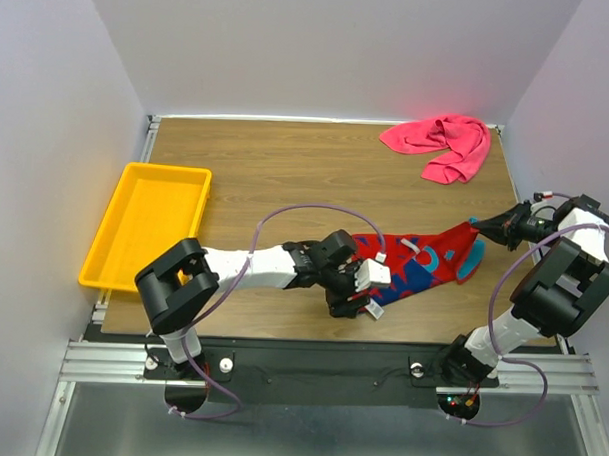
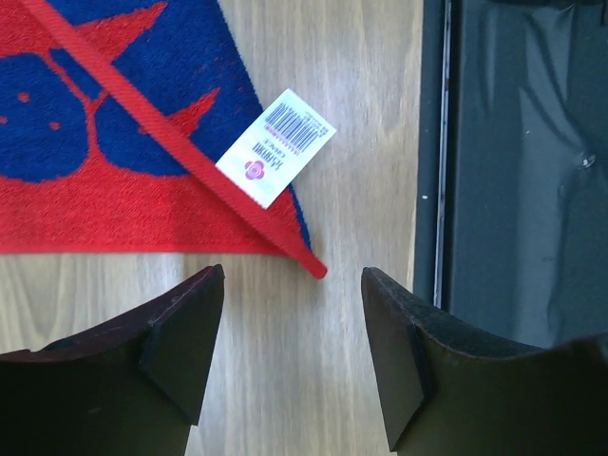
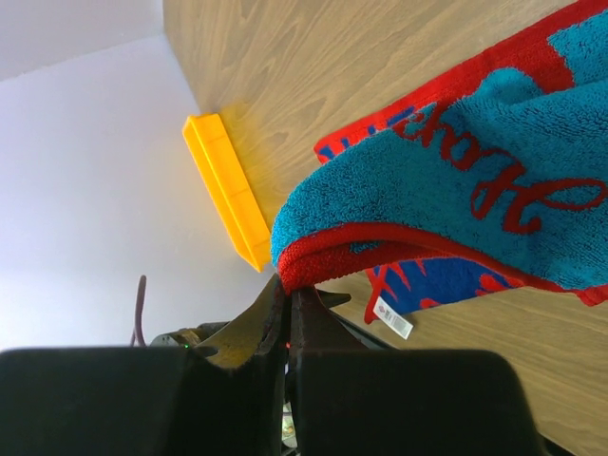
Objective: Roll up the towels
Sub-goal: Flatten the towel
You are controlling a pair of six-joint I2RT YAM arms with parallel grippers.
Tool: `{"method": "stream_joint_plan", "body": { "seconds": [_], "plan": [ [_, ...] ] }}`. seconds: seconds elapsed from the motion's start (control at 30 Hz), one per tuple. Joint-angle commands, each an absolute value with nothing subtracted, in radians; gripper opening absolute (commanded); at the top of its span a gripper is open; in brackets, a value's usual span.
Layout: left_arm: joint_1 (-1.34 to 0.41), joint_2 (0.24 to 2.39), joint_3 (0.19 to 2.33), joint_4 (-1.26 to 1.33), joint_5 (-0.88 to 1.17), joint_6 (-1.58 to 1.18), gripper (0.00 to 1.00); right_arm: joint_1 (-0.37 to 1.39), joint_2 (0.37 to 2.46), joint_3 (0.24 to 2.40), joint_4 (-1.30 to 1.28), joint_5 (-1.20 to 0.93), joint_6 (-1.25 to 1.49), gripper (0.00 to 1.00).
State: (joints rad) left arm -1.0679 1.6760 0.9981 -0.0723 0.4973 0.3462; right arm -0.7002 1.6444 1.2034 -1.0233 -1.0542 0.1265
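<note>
The patterned red, navy and teal towel [image 1: 413,267] lies stretched across the near middle of the table. My right gripper [image 1: 482,226] is shut on its right corner and holds that end lifted; the wrist view shows the folded red hem [image 3: 313,261] pinched between the closed jaws [image 3: 288,293]. My left gripper [image 1: 367,290] stands open at the towel's left end. In its wrist view the red corner tip [image 2: 313,266] lies on the wood just ahead of the parted fingers [image 2: 293,285], nothing between them. The pink-red towel [image 1: 442,145] sits crumpled at the far right.
A yellow tray [image 1: 145,222] stands at the left edge of the table, also seen as a yellow wall [image 3: 228,190] in the right wrist view. A white barcode tag [image 2: 275,147] is attached near the towel's corner. The table's near edge and black rail [image 2: 437,152] are right beside my left gripper.
</note>
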Motion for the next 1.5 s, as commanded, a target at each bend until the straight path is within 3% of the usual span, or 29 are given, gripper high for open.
{"method": "stream_joint_plan", "body": {
  "seconds": [0.0,0.3,0.5,0.87,1.03,1.3,1.47],
  "plan": [
    [-1.089,1.696,1.045,-0.012,0.551,0.293,0.70,-0.706,1.647,1.229,-1.028,-1.058,0.086,0.00],
    [-1.094,1.798,1.063,0.021,0.535,0.239,0.60,-0.706,1.655,1.244,-1.045,-1.054,0.071,0.01],
    [-1.075,1.741,1.078,0.002,0.480,0.239,0.00,-0.706,1.648,1.238,-1.072,-1.101,0.034,0.00],
    [-0.804,1.408,1.137,-0.225,0.341,0.345,0.00,-0.706,1.680,1.452,-1.107,-1.244,0.009,0.01],
    [-0.779,1.244,1.091,-0.325,0.316,0.422,0.00,-0.706,1.693,1.571,-1.340,-1.315,-0.226,0.01],
    [-0.756,0.928,0.940,-0.432,0.295,0.443,0.00,-0.706,1.473,1.381,-1.388,-1.264,-0.374,0.00],
    [-0.739,0.788,0.974,-0.463,0.265,0.436,0.00,-0.706,1.347,1.368,-1.388,-1.264,-0.328,0.00]
  ]
}}
